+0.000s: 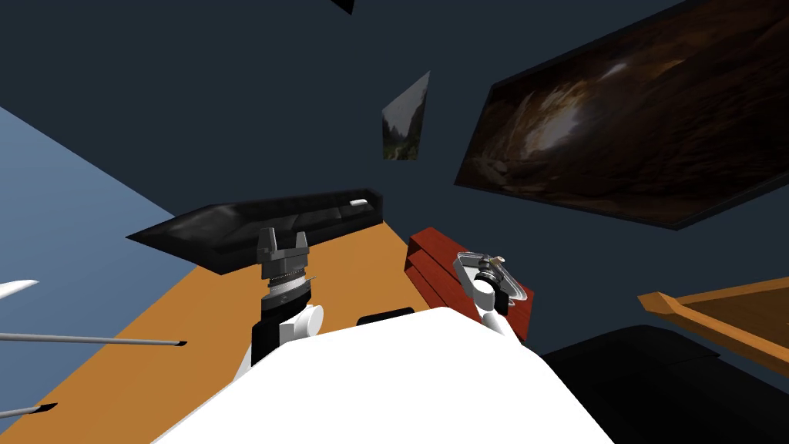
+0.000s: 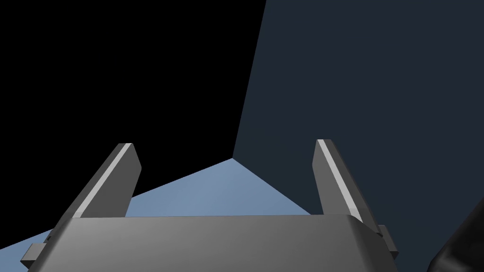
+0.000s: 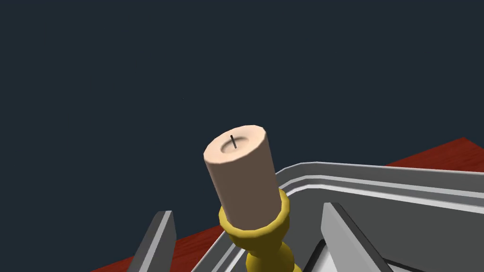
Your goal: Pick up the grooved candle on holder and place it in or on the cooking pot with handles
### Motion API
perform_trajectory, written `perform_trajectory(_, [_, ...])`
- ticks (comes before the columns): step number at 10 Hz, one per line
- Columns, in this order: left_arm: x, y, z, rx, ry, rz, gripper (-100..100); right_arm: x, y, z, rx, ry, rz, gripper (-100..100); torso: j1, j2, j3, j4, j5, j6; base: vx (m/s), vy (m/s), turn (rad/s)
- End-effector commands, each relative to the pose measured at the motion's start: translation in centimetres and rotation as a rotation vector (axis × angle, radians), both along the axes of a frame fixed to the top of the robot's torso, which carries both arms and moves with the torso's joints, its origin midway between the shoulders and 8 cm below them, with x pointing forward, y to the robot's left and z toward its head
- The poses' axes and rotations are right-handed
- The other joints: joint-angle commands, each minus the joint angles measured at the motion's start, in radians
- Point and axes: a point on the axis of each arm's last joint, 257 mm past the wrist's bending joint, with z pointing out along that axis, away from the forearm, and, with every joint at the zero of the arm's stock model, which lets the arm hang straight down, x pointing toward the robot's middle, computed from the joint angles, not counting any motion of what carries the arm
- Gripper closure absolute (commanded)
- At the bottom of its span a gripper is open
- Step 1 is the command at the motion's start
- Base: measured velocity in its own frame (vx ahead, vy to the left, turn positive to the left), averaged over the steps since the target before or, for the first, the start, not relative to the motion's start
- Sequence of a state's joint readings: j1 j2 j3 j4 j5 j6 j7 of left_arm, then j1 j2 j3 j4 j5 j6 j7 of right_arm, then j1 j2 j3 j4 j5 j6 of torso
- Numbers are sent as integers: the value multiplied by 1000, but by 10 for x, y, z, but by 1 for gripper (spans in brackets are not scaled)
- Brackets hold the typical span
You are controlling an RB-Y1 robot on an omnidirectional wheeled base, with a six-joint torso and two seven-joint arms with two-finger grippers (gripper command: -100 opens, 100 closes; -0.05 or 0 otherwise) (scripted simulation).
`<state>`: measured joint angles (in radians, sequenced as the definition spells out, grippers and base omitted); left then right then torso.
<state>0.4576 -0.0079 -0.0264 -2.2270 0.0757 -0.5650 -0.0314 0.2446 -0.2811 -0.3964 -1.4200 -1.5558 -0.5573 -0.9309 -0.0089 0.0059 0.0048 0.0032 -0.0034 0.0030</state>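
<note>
The right hand [image 3: 248, 208] is released. Its two fingers stand wide on either side of the yellow holder [image 3: 255, 226] and neither seems to press it. The pale candle [image 3: 243, 174] on that holder leans a little, just against the grey pot's rim [image 3: 378, 177]. The pot sits on the red-brown counter [image 3: 444, 151]. I can't see whether the base rests inside the pot. My worry is that a finger clips the holder as the hand pulls away and topples it over the rim. The left hand [image 2: 224, 142] hangs open, well off to the side.

L arm: forearm raised out front, left gripper [image 2: 224, 142] fingers spread wide | R arm: stretched forward-right, right gripper [image 3: 246, 209] fingers apart, not clamped
</note>
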Motion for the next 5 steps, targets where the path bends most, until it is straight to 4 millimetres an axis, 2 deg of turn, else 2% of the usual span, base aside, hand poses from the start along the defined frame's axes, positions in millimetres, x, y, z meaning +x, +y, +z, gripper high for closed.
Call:
perform_trajectory(1, [0, 0, 0, 0, 0, 0, 0, 0, 0, 0, 0, 0, 0, -100, 0, 0, 0, 0, 0, 0, -6, -9, 0])
perform_trajectory(4, [0, 0, 0, 0, 0, 0, 0, 0, 0, 0, 0, 0, 0, -100, 3, -2, -1, -1, 1, 0, 0, 0, 0])
perform_trajectory(5, [0, 0, 0, 0, 0, 0, 0, 0, 0, 0, 0, 0, 0, 0, 3, -3, -2, -1, 1, 0, 0, 0, 0])
